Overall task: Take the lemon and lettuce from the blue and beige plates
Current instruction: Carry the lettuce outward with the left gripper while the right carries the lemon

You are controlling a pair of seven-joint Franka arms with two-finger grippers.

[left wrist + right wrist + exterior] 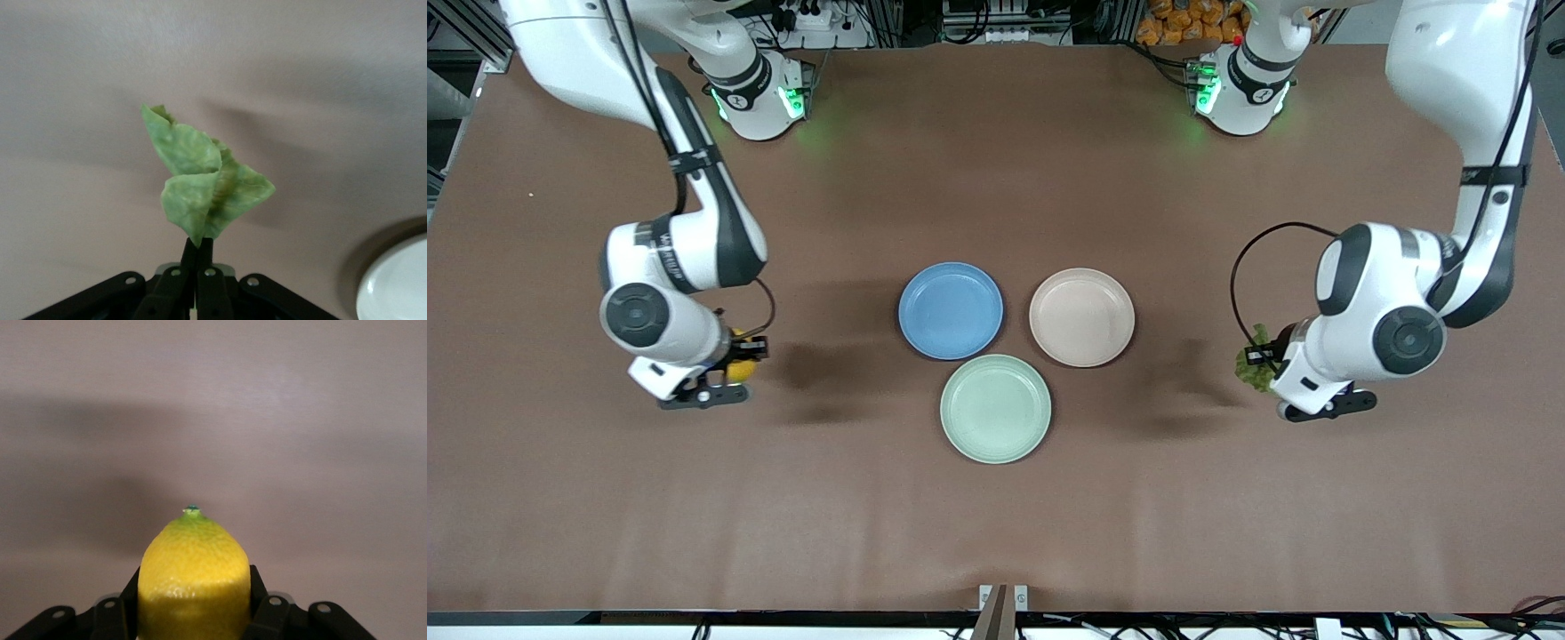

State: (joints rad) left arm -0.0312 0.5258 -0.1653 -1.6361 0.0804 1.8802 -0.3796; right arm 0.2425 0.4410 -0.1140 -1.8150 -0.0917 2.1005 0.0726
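My right gripper (734, 360) is shut on the yellow lemon (743, 365) and holds it above bare table toward the right arm's end; the right wrist view shows the lemon (193, 583) clamped between the fingers (258, 590). My left gripper (1267, 360) is shut on the green lettuce leaf (1256, 363) above bare table toward the left arm's end; the left wrist view shows the lettuce (203, 183) pinched by its tail between the closed fingertips (191, 252). The blue plate (951, 309) and the beige plate (1082, 316) stand side by side at mid-table, both bare.
A pale mint-green plate (996, 408) lies nearer the front camera, between and close to the blue and beige ones. A plate's rim (393, 283) shows at the left wrist view's corner. The brown table surface (996, 533) is bare around both grippers.
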